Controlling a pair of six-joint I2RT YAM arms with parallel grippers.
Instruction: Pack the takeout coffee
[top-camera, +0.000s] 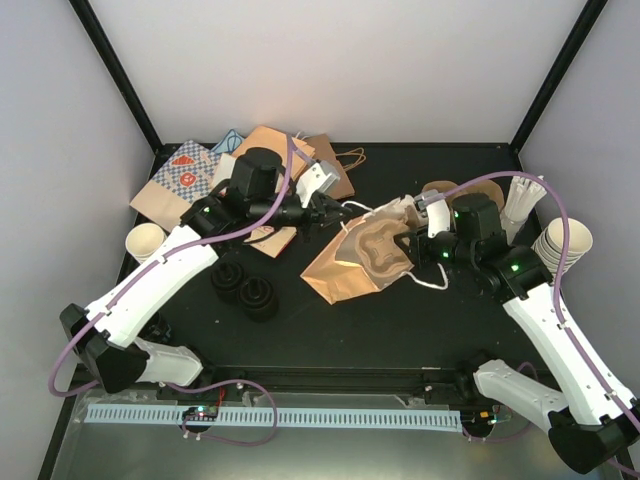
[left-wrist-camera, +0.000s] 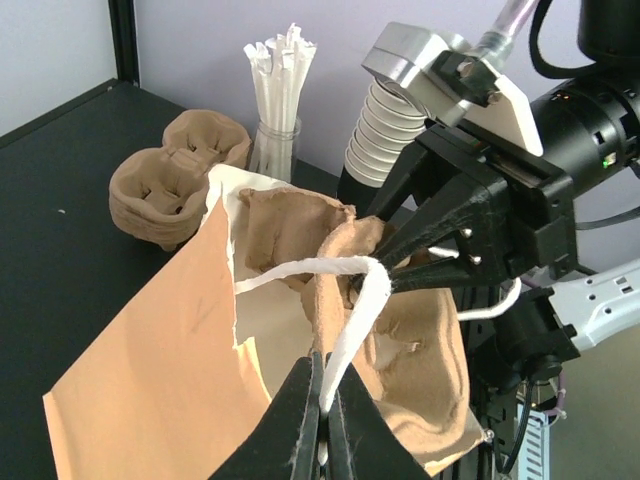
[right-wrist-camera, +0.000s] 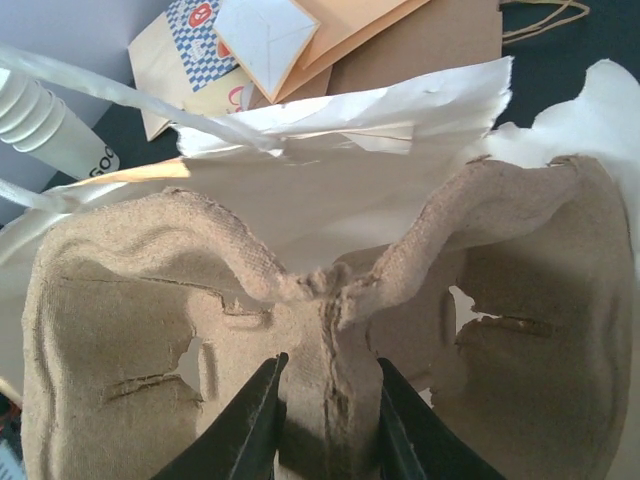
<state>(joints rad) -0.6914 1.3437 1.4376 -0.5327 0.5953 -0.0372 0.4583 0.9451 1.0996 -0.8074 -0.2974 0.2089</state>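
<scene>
Black tabletop (top-camera: 400, 310): right pincer (right-wrist-camera: 328, 365) clamps the brown pulp carrier (right-wrist-camera: 120, 300) by its centre ridge, left pincer (left-wrist-camera: 323, 368) pinches a white bag handle (left-wrist-camera: 300, 268).

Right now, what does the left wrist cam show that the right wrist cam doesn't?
Left wrist only: the left gripper shut on the bag's white handle, plus straws and a spare carrier behind. Right wrist only: a pile of flat bags beyond. Both: the right gripper clamped on the pulp carrier at its centre ridge, with the carrier at the open mouth of the paper bag.
</scene>
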